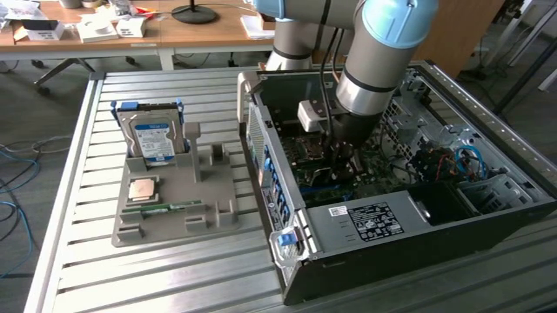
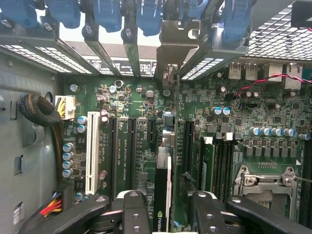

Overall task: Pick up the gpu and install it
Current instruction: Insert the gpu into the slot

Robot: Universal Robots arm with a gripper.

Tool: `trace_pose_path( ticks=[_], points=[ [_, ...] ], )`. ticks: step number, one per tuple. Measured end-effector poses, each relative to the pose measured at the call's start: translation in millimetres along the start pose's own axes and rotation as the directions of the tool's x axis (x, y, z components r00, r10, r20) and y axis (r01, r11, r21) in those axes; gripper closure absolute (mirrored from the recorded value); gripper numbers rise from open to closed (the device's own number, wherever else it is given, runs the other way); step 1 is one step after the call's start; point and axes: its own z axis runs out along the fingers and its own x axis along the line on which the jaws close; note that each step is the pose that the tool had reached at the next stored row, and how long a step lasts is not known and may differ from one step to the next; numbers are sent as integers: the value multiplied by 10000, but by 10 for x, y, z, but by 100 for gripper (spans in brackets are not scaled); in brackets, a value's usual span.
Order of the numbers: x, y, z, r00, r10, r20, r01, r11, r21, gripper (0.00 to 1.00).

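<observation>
While the claw (image 2: pixel 164 207) stands spread astride it, the gpu (image 2: pixel 162 195) sits edge-on directly between the fingers, its long axis along the motherboard (image 2: pixel 131 105) slot, apparently seated.

gpu (image 2: pixel 162 195) seen edge-on, lower end cut off (between pincer (image 2: pixel 165 207) fingers).

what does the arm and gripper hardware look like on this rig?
The arm has grey metal tube links with light blue joint caps and a black cable running down it. A small white box is mounted near the wrist, above a black end section. The gripper has two black fingers studded with round silver screw heads, on black linkage bars.
</observation>
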Motion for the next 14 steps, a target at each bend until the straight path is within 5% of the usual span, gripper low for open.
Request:
trace_pose_path(
  ticks=[14],
  points=[
    [-14,-1,-321,10000,1,2,-1,10000,-1,60]
  ],
)
